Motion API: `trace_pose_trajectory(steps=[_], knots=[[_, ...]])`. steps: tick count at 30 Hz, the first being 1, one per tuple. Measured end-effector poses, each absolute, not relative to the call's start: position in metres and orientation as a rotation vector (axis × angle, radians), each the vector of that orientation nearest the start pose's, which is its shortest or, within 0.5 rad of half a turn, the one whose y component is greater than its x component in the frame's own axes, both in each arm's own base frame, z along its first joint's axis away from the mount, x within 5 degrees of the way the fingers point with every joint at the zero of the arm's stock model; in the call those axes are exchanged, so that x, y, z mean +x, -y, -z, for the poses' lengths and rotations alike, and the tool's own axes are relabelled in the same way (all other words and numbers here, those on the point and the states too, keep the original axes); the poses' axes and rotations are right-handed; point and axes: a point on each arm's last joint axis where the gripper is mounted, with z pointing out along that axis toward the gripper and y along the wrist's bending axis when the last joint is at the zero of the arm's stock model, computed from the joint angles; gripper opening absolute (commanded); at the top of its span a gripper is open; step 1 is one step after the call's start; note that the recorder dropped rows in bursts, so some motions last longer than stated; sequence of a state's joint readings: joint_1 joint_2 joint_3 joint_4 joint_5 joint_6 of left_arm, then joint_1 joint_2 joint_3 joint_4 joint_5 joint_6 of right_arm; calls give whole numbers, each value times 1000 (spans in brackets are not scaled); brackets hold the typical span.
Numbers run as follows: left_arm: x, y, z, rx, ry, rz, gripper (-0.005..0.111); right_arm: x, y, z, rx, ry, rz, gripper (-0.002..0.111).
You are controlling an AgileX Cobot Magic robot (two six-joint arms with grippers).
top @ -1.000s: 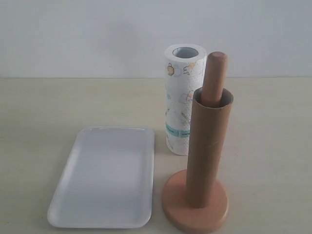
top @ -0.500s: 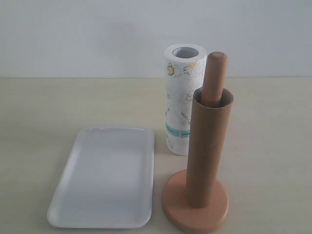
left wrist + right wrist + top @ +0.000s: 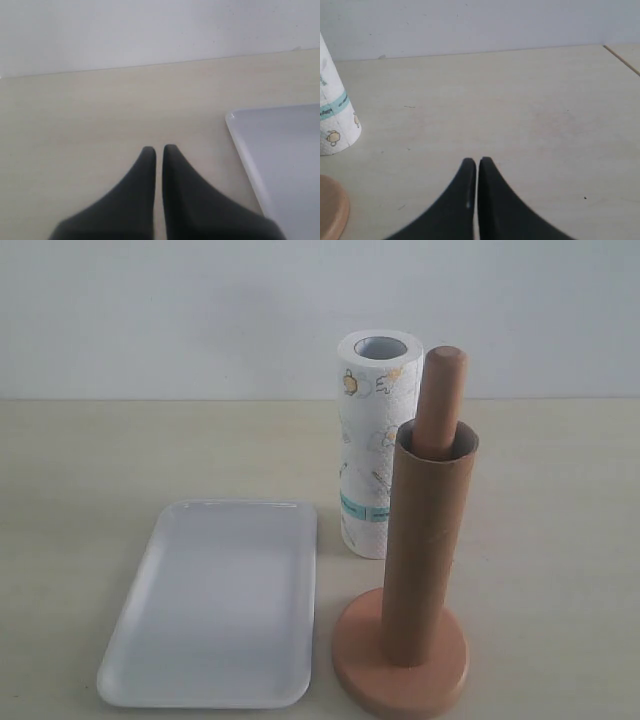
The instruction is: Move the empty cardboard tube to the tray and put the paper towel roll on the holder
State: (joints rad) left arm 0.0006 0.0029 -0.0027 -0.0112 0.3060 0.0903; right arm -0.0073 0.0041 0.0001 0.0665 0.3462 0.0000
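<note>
On the counter (image 3: 90, 450), the empty cardboard tube (image 3: 428, 540) stands sleeved over the upright of the holder (image 3: 400, 668) — it takes the place the paper towel roll (image 3: 368, 450) needs, so in my judgement it must be lifted clear first. The roll stands upright just behind the holder, and the tray (image 3: 215, 605) lies unloaded just beside the holder's base, ready to receive the tube. Left gripper (image 3: 159, 152) and right gripper (image 3: 477, 162) hover over bare counter, jaws pressed together, grasping nothing — no task item engaged.
</note>
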Motion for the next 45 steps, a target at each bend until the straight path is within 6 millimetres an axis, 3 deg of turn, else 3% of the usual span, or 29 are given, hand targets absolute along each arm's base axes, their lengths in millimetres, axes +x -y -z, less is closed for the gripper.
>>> trace_pose_trajectory(steps=[5,10,19,27,33,45], knots=[[54,0,-186,73,-1789,-55,4,55,-1,-185,46,-1792,-53,1],[54,0,-186,73,-1789,-55,4,56,0,-213,50,-1481,-42,1],[54,0,-186,73,-1789,-55,4,48,2,-245,28,-1122,10,1],[54,0,-186,73,-1789,-55,4,46,4,-258,-3,-1162,86,1],[54,0,-186,73,-1789,-55,4,40,5,-272,13,-1054,91,1],[54,0,-186,73,-1789,-55,4,34,6,-281,146,-919,-125,1]])
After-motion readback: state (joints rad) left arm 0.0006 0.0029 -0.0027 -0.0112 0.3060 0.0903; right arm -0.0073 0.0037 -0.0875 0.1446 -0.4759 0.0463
